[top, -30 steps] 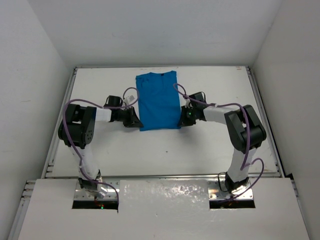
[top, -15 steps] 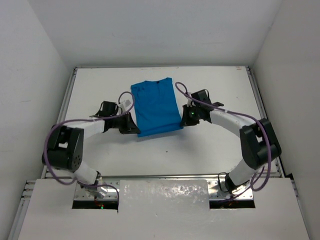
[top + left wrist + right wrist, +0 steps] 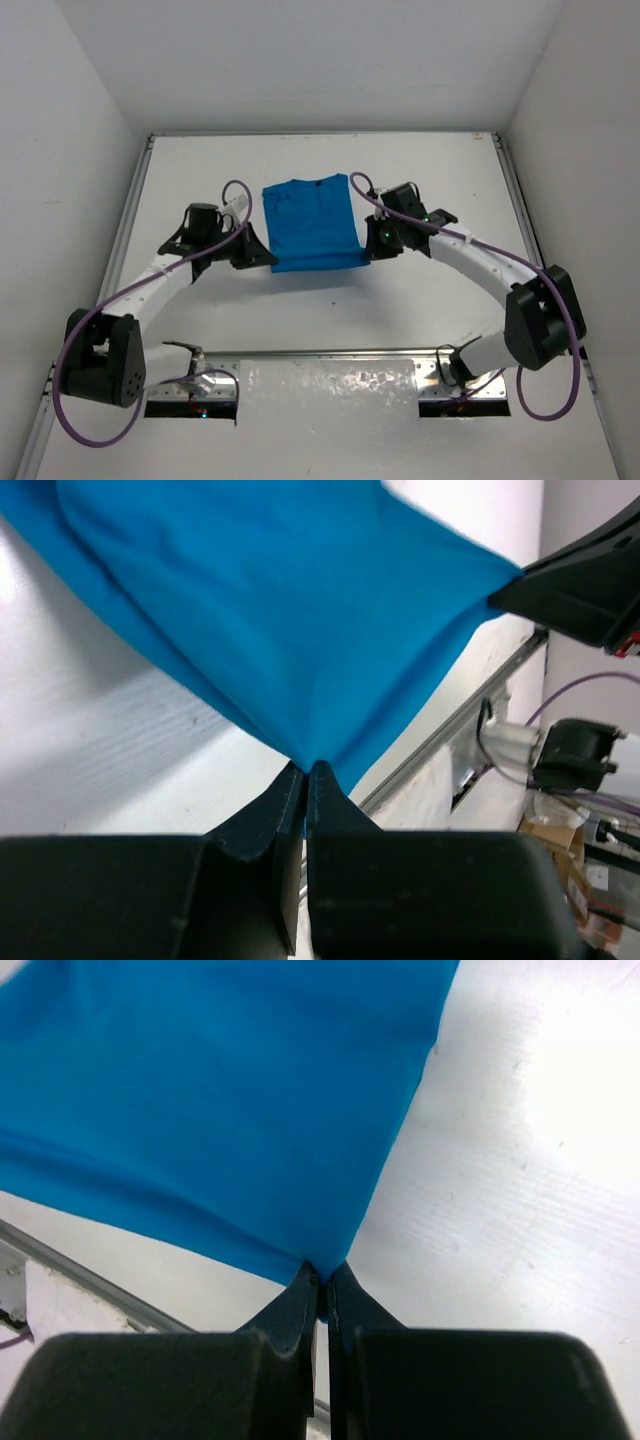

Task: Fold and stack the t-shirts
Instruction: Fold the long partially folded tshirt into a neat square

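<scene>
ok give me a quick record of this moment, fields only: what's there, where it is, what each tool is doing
item: one plain blue t-shirt
place: middle of the white table, collar end toward the far side
left tool: shut on the t-shirt's near left corner
right tool: shut on its near right corner
cloth: near edge held up off the table, spanning between the two tools
stack: none in view, only this one shirt

The plain bright blue t-shirt (image 3: 312,222) forms a narrow rectangle on the table's (image 3: 400,300) far half, collar farthest. Its near edge is raised and stretched taut.
</scene>
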Available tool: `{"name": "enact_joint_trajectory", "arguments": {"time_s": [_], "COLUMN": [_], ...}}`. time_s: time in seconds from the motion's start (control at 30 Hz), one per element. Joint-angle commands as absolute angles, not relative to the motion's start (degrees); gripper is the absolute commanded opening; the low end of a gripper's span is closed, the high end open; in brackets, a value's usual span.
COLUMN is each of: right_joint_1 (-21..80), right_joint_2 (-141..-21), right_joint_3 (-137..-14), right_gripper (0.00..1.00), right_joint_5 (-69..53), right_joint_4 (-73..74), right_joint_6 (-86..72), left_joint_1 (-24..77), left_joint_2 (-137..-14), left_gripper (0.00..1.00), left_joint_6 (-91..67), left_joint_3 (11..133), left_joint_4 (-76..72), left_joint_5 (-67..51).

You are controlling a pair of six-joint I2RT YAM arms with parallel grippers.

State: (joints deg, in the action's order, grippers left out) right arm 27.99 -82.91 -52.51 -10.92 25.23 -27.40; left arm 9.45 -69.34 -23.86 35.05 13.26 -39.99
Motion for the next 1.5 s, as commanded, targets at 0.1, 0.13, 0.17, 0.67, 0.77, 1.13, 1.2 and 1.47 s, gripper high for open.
{"name": "enact_joint_trajectory", "arguments": {"time_s": [0.1,0.13,0.17,0.67,0.77,1.13,1.2,1.47], "right_joint_1": [27.69,27.69,27.77,25.23,24.26,21.09,20.83,19.6], "right_joint_2": [-85.95,-87.96,-89.11,-113.79,-118.45,-127.35,-128.84,-134.38], "right_joint_3": [-64.76,-67.3,-68.54,-105.61,-111.42,-118.31,-117.86,-118.03], "right_gripper": [0.0,0.0,0.0,0.0,0.0,0.0,0.0,0.0], "right_joint_5": [-5.54,-5.28,-4.75,-3.78,-4.48,-12.3,-12.66,-15.55], "right_joint_4": [31.37,31.72,32.6,44.11,46.14,39.48,36.83,31.38], "right_joint_6": [-24.87,-24.44,-24.35,-21.53,-22.06,-23.99,-25.31,-30.76], "left_joint_1": [9.67,9.67,9.58,4.13,2.64,0.62,0.53,0.44], "left_joint_2": [-70.74,-71.36,-72.32,-87.09,-91.04,-103.26,-105.98,-114.25], "left_gripper": [0.0,0.0,0.0,0.0,0.0,0.0,0.0,0.0], "left_joint_6": [-25.75,-25.84,-26.19,-26.63,-26.63,-31.02,-32.08,-34.62], "left_joint_3": [44.99,46.22,46.67,63.79,66.96,74.26,75.14,81.3], "left_joint_4": [14.68,14.68,14.42,13.09,13.62,7.4,6.68,3.87], "left_joint_5": [-37.97,-37.79,-37.62,-37.18,-38.05,-42.18,-42.36,-42.98]}}
